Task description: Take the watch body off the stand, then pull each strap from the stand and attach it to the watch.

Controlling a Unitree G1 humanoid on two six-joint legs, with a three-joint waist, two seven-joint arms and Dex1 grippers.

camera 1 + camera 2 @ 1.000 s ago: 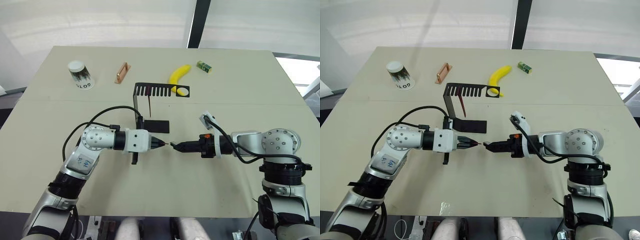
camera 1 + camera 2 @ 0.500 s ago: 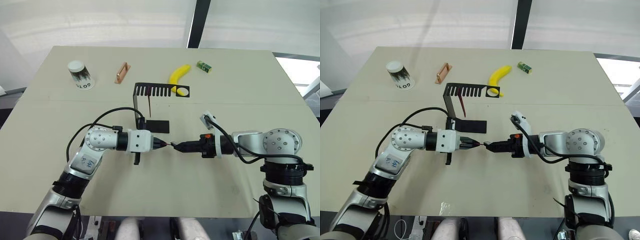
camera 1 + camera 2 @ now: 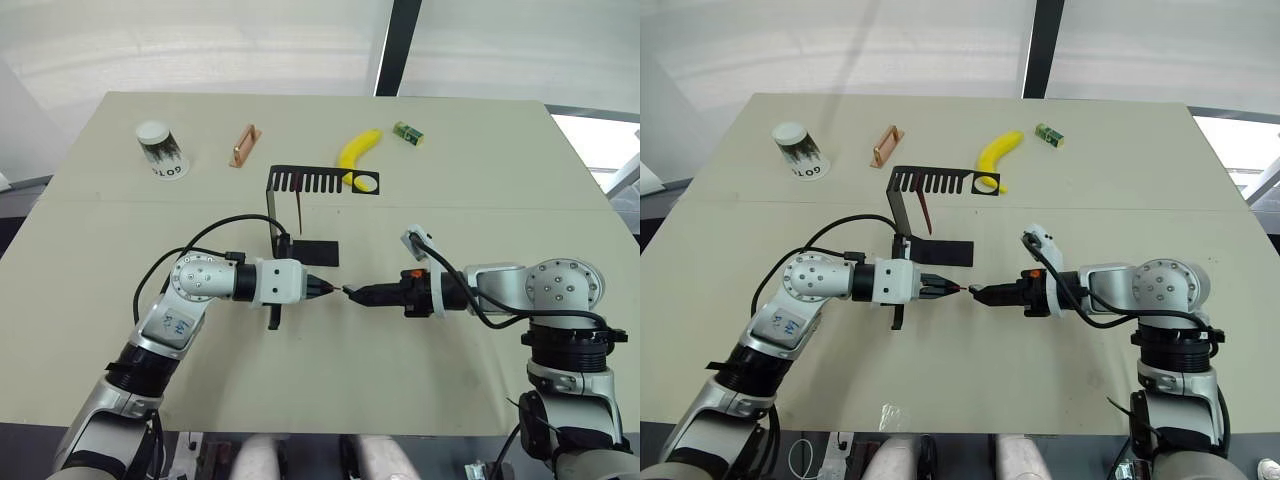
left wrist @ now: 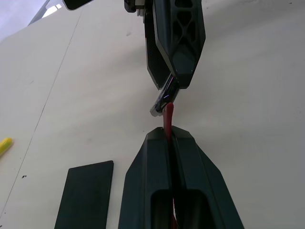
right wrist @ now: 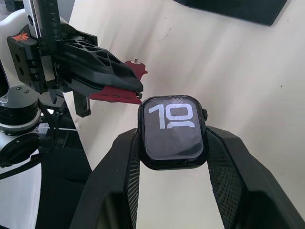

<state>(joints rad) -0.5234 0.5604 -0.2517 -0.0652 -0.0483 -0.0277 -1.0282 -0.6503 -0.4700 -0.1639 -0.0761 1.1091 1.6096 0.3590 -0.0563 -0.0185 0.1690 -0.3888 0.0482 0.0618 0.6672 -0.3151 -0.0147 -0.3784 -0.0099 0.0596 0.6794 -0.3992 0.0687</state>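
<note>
The right gripper (image 5: 172, 143) clamps the watch body (image 5: 173, 131) between its two black fingers, screen facing the wrist camera with white digits lit. The left gripper (image 4: 170, 138) is pinched tight on a dark red strap (image 4: 168, 116), whose short free end juts past the fingertips and meets the edge of the watch body (contact or a hair's gap, hard to tell which). The two grippers point tip to tip above the middle of the beige table (image 3: 330, 380). Just behind the left gripper stands the black stand (image 3: 305, 215), its flat base on the table and its slotted arm on top. A second strap (image 3: 300, 212) hangs from that arm. Farther back lie a yellow banana (image 3: 357, 152), a small green block (image 3: 406, 132), a copper bar (image 3: 243, 146) and an upright cup (image 3: 162, 149).
</note>
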